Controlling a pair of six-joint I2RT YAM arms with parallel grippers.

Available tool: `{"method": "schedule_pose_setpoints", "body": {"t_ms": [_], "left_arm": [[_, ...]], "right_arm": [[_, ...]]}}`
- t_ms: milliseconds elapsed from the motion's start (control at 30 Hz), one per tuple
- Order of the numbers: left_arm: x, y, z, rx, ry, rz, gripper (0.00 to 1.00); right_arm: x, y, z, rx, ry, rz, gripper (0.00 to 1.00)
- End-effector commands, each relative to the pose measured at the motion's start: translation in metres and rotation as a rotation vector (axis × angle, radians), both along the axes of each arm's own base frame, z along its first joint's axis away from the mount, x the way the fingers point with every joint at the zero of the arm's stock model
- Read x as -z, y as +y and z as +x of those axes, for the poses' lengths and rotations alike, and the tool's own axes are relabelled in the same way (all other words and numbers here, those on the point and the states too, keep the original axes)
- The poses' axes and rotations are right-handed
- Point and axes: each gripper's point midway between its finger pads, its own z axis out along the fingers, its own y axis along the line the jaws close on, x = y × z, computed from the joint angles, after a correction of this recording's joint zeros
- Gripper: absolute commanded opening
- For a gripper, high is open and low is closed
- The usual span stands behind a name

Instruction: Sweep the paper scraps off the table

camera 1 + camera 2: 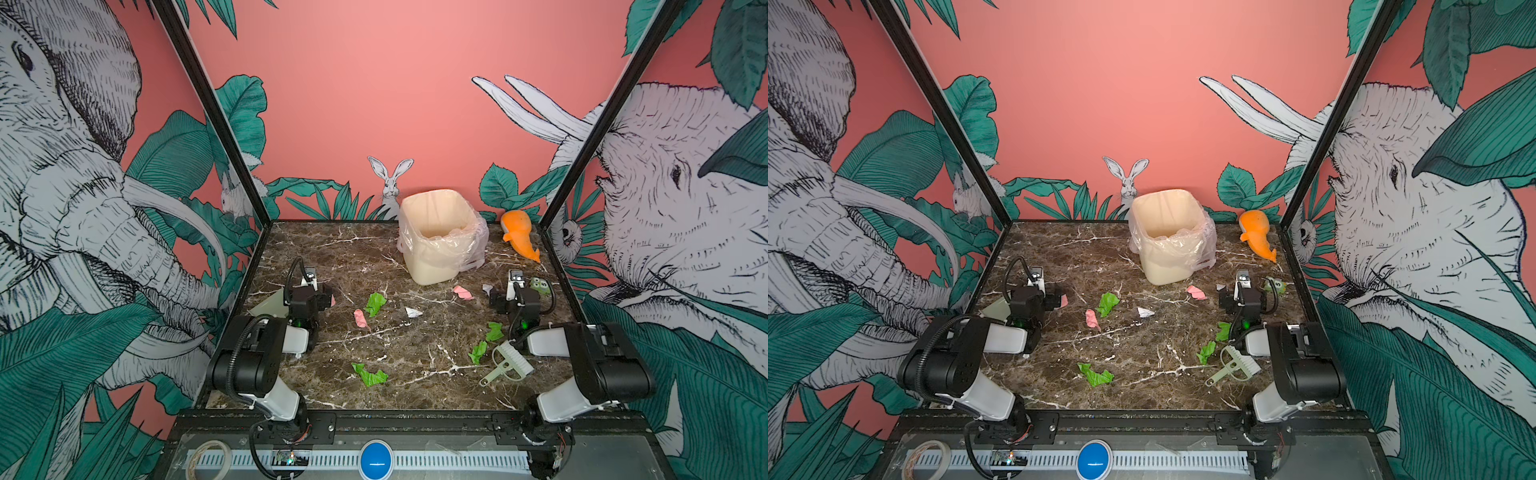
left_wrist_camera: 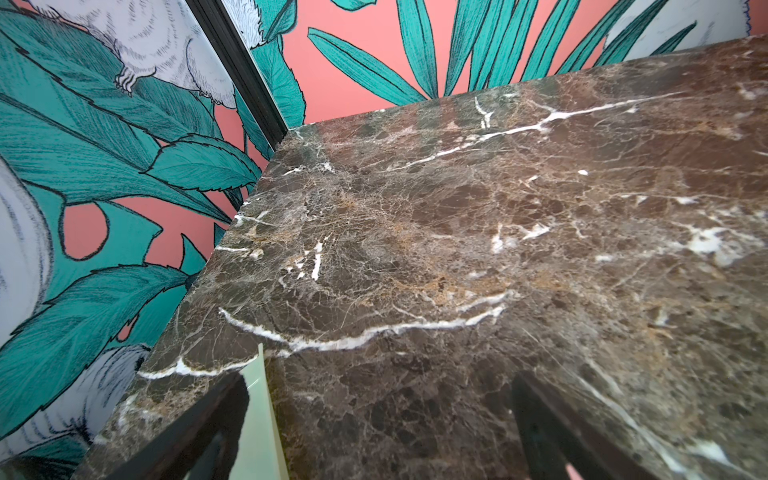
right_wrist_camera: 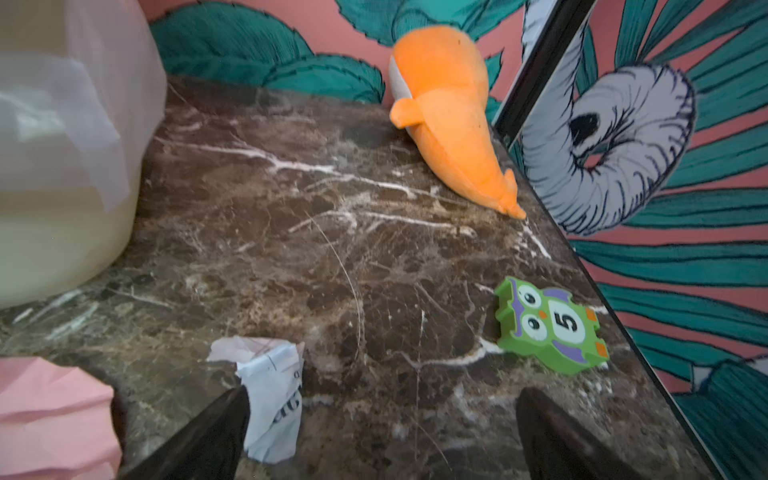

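Note:
Paper scraps lie across the middle of the table (image 1: 332, 249): green ones (image 1: 375, 303) (image 1: 369, 375) (image 1: 478, 352), pink ones (image 1: 360, 319) (image 1: 463, 292) and a white one (image 1: 413, 312). My left gripper (image 1: 311, 291) (image 2: 378, 386) hovers open at the left side, empty, with the pale green dustpan (image 1: 266, 306) (image 2: 259, 424) against one finger and a pink scrap (image 1: 332, 300) beside the other. My right gripper (image 1: 515, 291) (image 3: 384, 399) is open and empty at the right. A printed white scrap (image 3: 272, 399) lies by one of its fingers, a pink scrap (image 3: 50, 415) further out.
A cream bin (image 1: 436, 237) lined with a plastic bag stands at the back centre. An orange toy (image 1: 519, 237) (image 3: 449, 112) lies at the back right. A green owl number tile (image 3: 548, 328) sits near the right edge. A small brush (image 1: 509, 365) lies at the front right.

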Motion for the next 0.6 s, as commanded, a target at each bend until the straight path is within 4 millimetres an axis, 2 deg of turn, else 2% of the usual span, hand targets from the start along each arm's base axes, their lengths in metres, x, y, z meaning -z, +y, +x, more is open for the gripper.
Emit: {"method": "schedule_pose_setpoints", "body": {"t_ms": [0, 67, 200, 300, 433, 533, 567], "left_arm": [[-0.027, -0.005, 0.004, 0.031, -0.021, 0.004, 1.00], [-0.040, -0.013, 0.006, 0.070, 0.042, -0.001, 1.00], [-0.073, -0.018, 0.007, 0.079, 0.057, -0.036, 1.00], [-0.093, -0.017, 0.003, 0.033, 0.079, -0.096, 0.98], [-0.110, -0.039, -0.004, 0.091, 0.081, -0.186, 0.96], [-0.120, -0.054, -0.007, 0.114, 0.094, -0.205, 0.96], [-0.122, -0.057, -0.008, 0.114, 0.099, -0.212, 0.96]], "right_arm": [[-0.060, -0.011, 0.005, 0.080, -0.061, 0.026, 0.99], [-0.097, -0.013, 0.002, 0.104, -0.100, 0.061, 0.99], [-0.152, -0.006, 0.007, 0.090, -0.094, 0.138, 0.99], [-0.186, 0.013, 0.021, 0.011, -0.110, 0.236, 0.99], [-0.235, 0.047, 0.050, -0.134, -0.116, 0.391, 0.99], [-0.259, 0.074, 0.073, -0.237, -0.075, 0.489, 0.99], [-0.261, 0.082, 0.079, -0.263, -0.060, 0.517, 0.99]]}}
